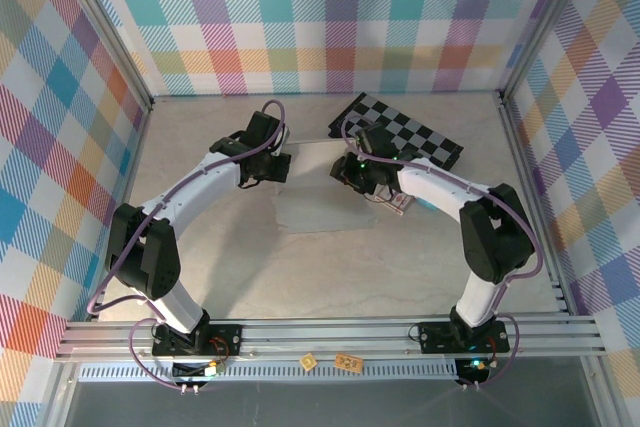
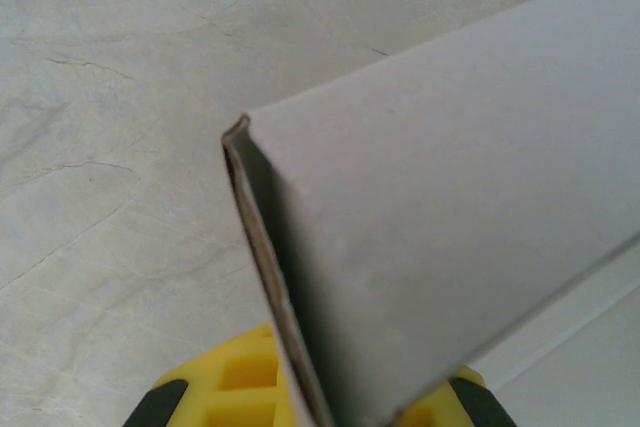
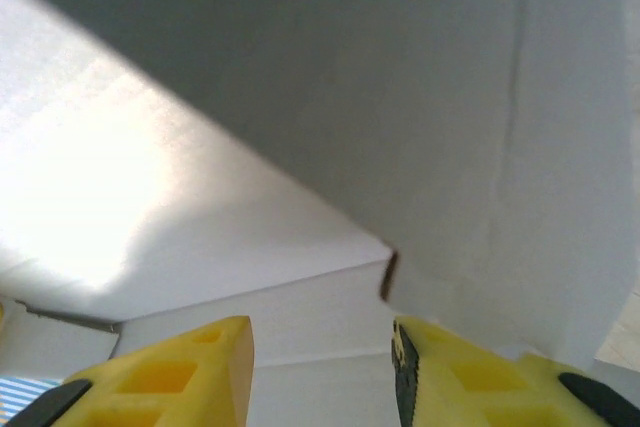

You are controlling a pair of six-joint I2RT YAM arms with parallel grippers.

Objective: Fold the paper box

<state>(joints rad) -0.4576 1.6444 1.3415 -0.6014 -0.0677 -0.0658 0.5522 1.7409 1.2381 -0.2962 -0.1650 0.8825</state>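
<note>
Though one flap of the paper box (image 2: 430,217) was pinched by the left claw (image 2: 320,409) and the right claw (image 3: 320,367) was seen spread, most folds were judged undone, tbh.

The paper box (image 1: 318,209) is plain white, going grey in shade, with a thin brown raw edge in the wrist views, and the table (image 1: 250,277) under it is pale beige with faint marble-like veins. Beyond it lie a black-and-grey checkered board (image 1: 410,132) and a small packet (image 1: 402,204) with a fine reddish pattern, and the walls (image 1: 330,17) wear a pastel plaid of teal, pink, orange, yellow and purple. The left arm (image 1: 195,187) and right arm (image 1: 440,185) are white with black joints and purple cables (image 1: 270,112), and the left gripper (image 2: 330,399) and right gripper (image 3: 320,347) have yellow fingers (image 3: 190,372) with black backing
</note>
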